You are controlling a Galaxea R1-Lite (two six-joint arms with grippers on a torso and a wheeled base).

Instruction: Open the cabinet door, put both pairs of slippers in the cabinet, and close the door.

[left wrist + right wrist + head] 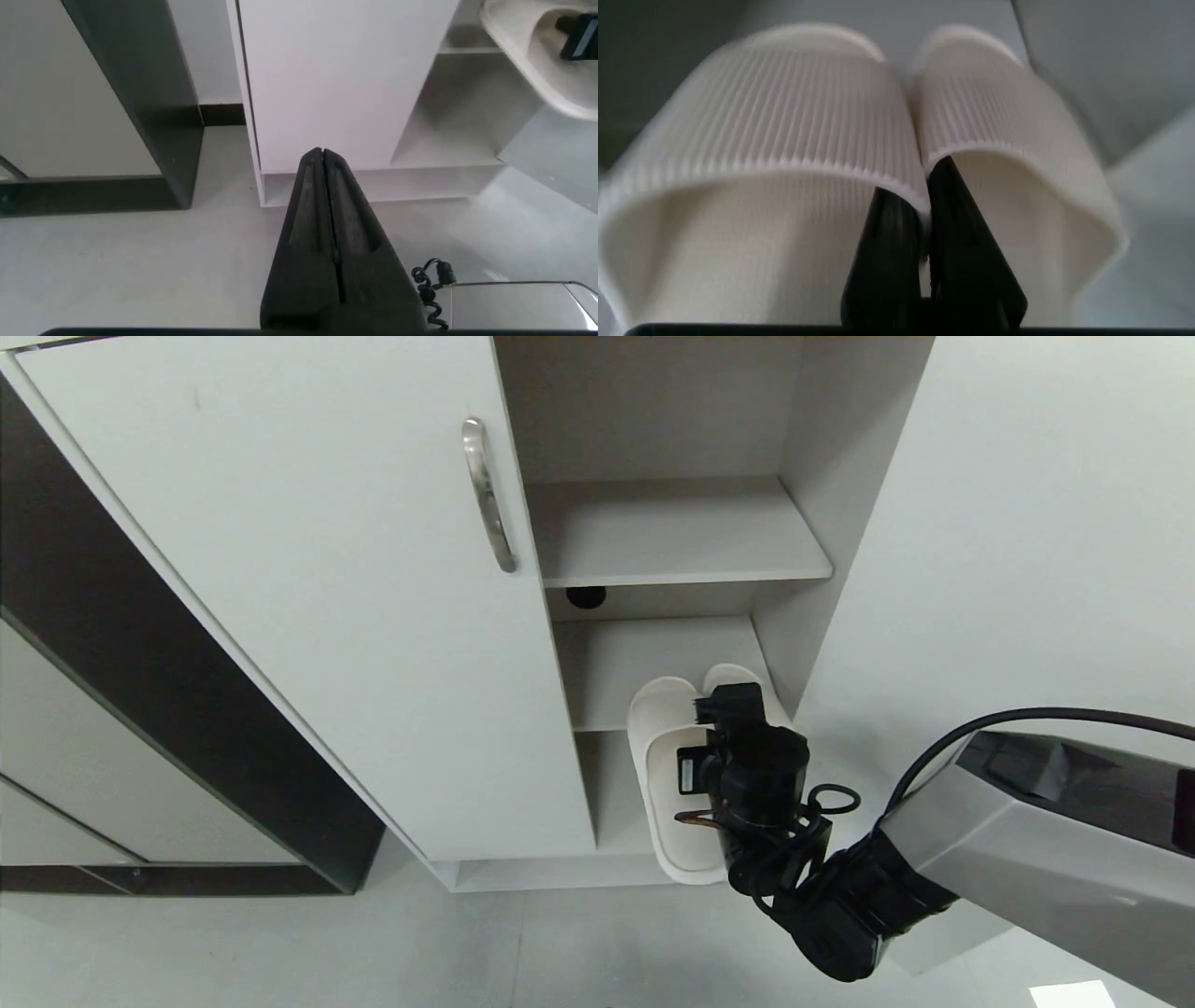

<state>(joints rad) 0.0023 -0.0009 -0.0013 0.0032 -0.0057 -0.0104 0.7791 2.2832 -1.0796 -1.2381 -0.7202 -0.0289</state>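
The white slippers (665, 775) are clamped by the right gripper (733, 702) where the 2 straps touch. The lower shelf (644, 658) lies just ahead of it; they should be slid in flat, then let go. The left gripper (322, 159) is pressed together, empty.

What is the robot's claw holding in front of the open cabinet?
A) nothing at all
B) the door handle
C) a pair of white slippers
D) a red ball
C: the right claw is pinched shut on the inner edges of two white slippers, held side by side in front of the open cabinet.
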